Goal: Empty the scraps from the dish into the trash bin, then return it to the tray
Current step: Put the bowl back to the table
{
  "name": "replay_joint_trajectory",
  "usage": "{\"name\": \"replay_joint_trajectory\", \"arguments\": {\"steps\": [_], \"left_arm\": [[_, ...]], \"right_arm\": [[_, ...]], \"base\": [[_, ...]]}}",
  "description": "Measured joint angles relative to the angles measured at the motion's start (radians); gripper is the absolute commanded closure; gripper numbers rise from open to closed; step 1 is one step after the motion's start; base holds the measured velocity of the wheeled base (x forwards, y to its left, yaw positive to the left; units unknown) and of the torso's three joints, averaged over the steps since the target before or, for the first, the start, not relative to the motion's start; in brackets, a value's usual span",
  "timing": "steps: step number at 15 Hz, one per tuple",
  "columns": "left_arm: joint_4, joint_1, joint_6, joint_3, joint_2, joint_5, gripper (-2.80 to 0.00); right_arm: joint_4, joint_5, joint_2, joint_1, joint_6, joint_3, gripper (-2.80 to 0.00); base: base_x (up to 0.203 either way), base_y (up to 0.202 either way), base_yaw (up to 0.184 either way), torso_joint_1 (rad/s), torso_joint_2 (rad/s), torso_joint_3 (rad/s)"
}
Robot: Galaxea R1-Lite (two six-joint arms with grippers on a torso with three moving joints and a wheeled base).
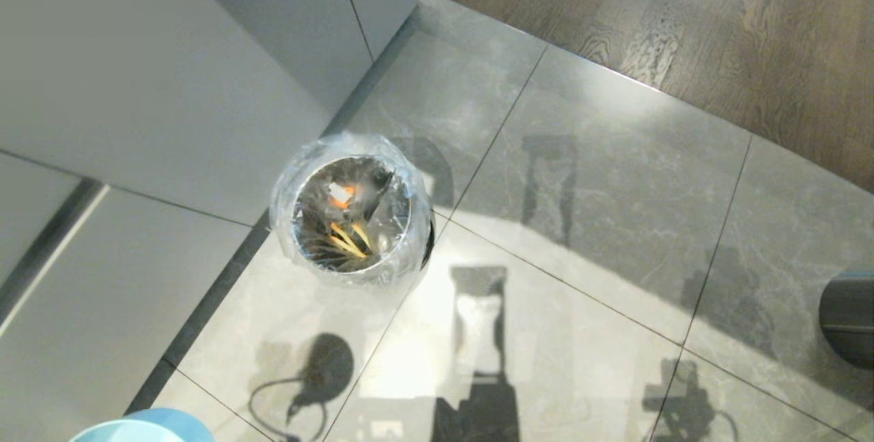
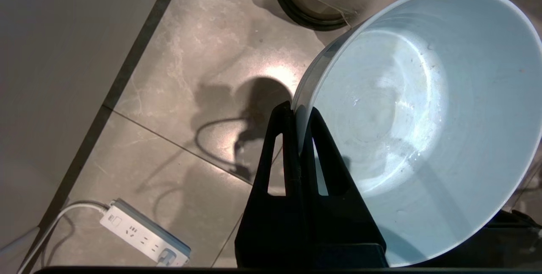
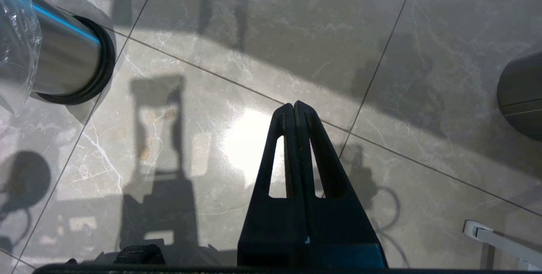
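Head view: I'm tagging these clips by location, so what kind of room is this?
Probably a home kitchen: grey cabinet fronts, a tiled floor meeting wood planks, and a bag-lined trash bin holding food scraps.

The left hand (image 2: 298, 111) is matte black, with two tapered fingers (image 2: 277, 155) like slim triangles, each pierced by a long narrow slot. The right hand (image 3: 294, 106) is identical: black, wedge-shaped, slotted, widening into a broad black base at lower centre.
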Motion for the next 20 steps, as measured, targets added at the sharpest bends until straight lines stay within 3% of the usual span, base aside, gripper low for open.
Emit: {"name": "replay_joint_trajectory", "arguments": {"steps": [3, 7, 12, 20], "left_arm": [[-0.018, 0.066, 0.004, 0.007, 0.000, -0.010, 0.00], [-0.036, 0.161, 0.037, 0.032, -0.067, -0.071, 0.00], [-0.002, 0.180, 0.044, 0.039, -0.236, -0.078, 0.00], [-0.008, 0.180, 0.044, 0.041, -0.279, -0.079, 0.00]], "right_arm": [[0.000, 0.000, 0.000, 0.000, 0.000, 0.000, 0.00], [0.000, 0.000, 0.000, 0.000, 0.000, 0.000, 0.00], [0.000, 0.000, 0.000, 0.000, 0.000, 0.000, 0.00], [0.000, 0.000, 0.000, 0.000, 0.000, 0.000, 0.00]], "base": [[0.000, 0.000, 0.000, 0.000, 0.00, 0.000], [0.000, 0.000, 0.000, 0.000, 0.00, 0.000], [0.000, 0.000, 0.000, 0.000, 0.00, 0.000], [0.000, 0.000, 0.000, 0.000, 0.00, 0.000]]}}
